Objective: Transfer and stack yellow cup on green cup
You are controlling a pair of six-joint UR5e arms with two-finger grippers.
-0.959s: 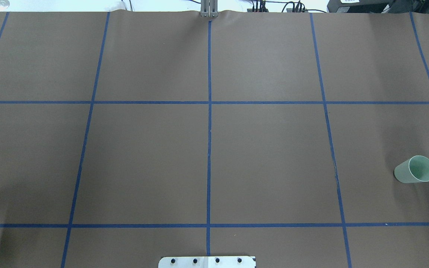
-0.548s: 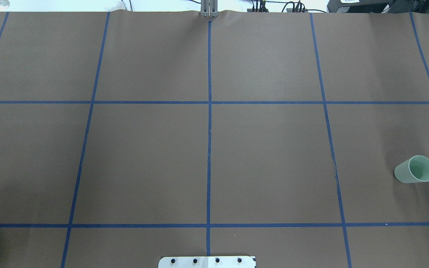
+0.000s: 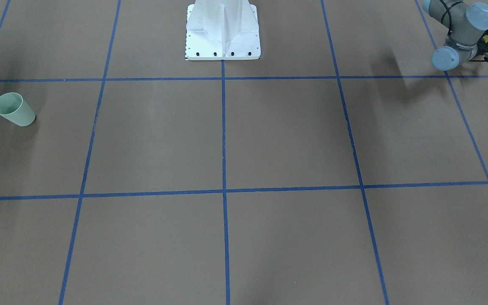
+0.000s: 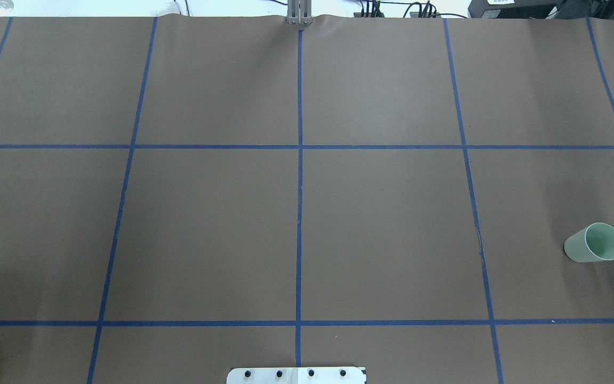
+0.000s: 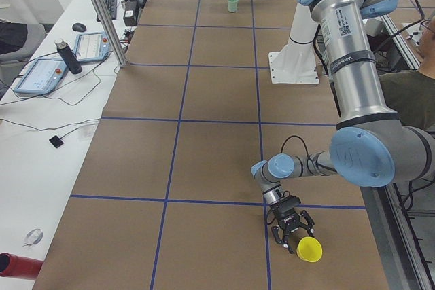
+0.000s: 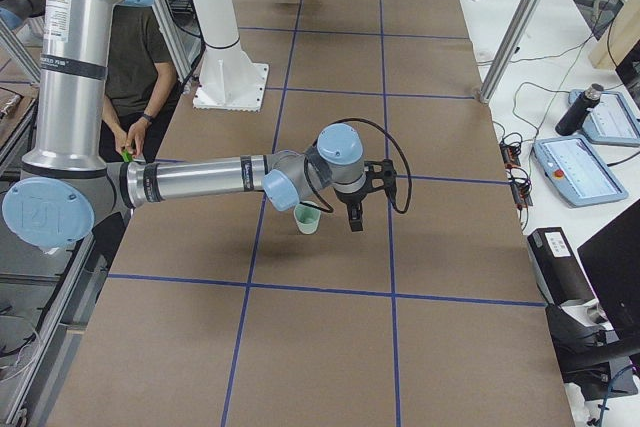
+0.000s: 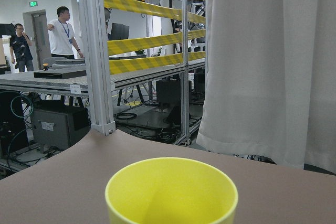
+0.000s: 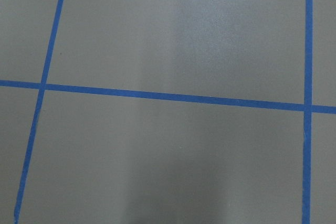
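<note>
Exterior left view: the yellow cup [image 5: 309,249] is seen just beside the left gripper [image 5: 292,234], presumably lined up for grasping; the gripper is wide open. The green cup [image 5: 232,3] is stood at the far end, as stacking base.

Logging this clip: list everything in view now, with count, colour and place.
green cup: 1, pale green, upright at the table's right end
yellow cup: 1, yellow, upright at the left end
table: 1, brown with blue tape grid
tablets: 2, blue-edged, side bench
bottle: 1, dark, side bench
operator: 1, dark shirt, by the robot
base: 1, white, table's robot side
left gripper: 1, black, low beside yellow cup; jaws open
right gripper: 1, black, beside green cup; jaws open
</note>
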